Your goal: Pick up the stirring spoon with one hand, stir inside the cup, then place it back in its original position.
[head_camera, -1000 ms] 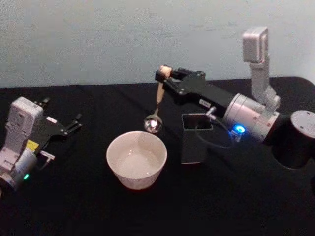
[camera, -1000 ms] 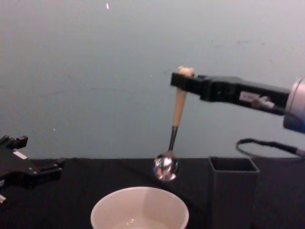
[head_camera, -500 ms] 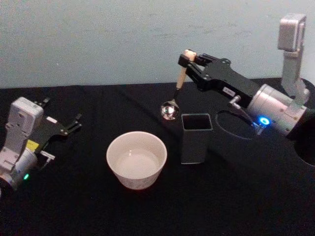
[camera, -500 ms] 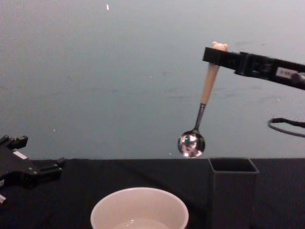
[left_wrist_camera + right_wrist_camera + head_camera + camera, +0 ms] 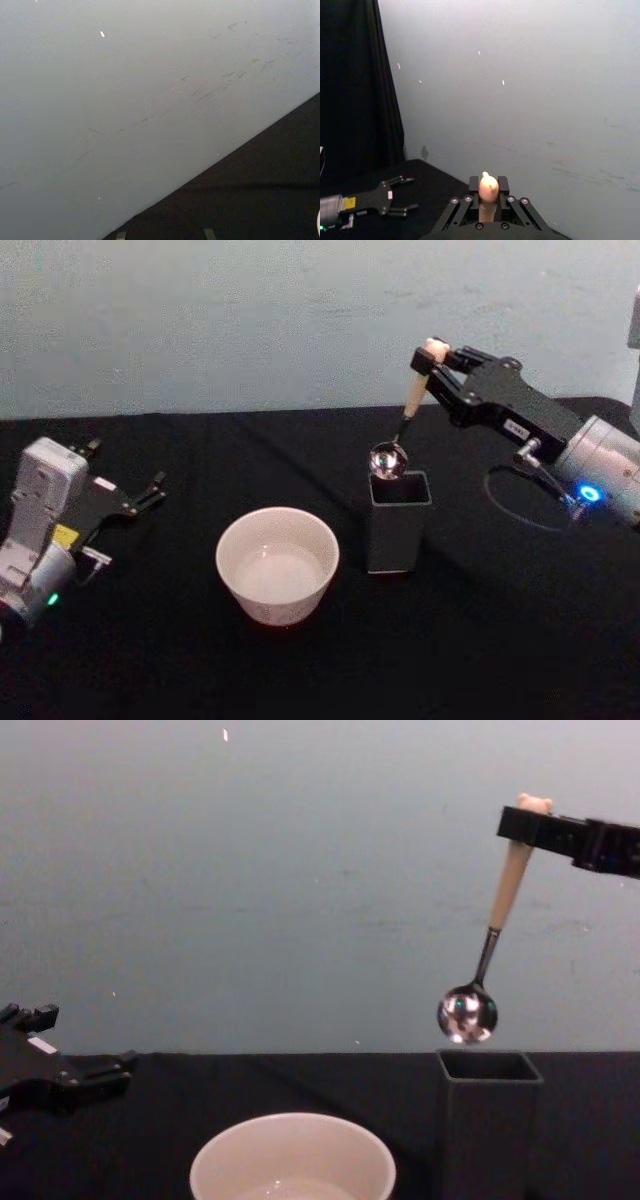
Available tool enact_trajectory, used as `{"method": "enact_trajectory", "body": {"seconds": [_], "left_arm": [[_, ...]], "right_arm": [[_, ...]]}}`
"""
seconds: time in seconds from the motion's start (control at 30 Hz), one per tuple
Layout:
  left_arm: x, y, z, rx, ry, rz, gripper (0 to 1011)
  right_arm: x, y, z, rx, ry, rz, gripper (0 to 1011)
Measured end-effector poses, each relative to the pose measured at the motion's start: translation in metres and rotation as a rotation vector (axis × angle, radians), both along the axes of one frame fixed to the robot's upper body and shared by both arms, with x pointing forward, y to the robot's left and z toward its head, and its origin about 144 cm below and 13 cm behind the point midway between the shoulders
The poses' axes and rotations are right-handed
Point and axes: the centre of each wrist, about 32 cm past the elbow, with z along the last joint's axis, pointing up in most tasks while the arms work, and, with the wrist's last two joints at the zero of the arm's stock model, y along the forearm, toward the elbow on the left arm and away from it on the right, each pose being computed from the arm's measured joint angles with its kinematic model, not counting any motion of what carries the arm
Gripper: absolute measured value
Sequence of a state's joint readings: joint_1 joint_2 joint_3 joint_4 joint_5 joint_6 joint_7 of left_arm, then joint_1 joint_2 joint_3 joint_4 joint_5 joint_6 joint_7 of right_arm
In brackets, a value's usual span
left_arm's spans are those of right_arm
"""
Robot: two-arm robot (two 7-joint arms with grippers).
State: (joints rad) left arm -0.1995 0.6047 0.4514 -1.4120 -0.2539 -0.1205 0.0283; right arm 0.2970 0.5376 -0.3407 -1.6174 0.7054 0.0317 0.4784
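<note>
The stirring spoon (image 5: 497, 915) hangs bowl-down with its handle tilted. The bowl is just above the open mouth of the dark holder (image 5: 398, 530) and not inside it.

Nearest the robot, the cup (image 5: 280, 605) sits on the black table (image 5: 500, 640). The holder stands upright just beside it at 3 o'clock. At 9 o'clock of the cup, well apart, the left gripper (image 5: 150, 490) rests low with its fingers spread, grasping nothing. Farther back, at 2 o'clock, the right gripper (image 5: 432, 355) is clamped on the handle just under the bear head.
</note>
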Motion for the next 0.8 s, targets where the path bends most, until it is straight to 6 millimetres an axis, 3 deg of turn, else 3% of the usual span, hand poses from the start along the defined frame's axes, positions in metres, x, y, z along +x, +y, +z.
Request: {"method": "enact_trajectory", "body": {"seconds": [0.8], "left_arm": [[0.000,0.000,0.000,0.000,0.000,0.000,1001]], "right_arm": [[0.006,0.002,-0.036,-0.090,0.115,-0.028,216]]}}
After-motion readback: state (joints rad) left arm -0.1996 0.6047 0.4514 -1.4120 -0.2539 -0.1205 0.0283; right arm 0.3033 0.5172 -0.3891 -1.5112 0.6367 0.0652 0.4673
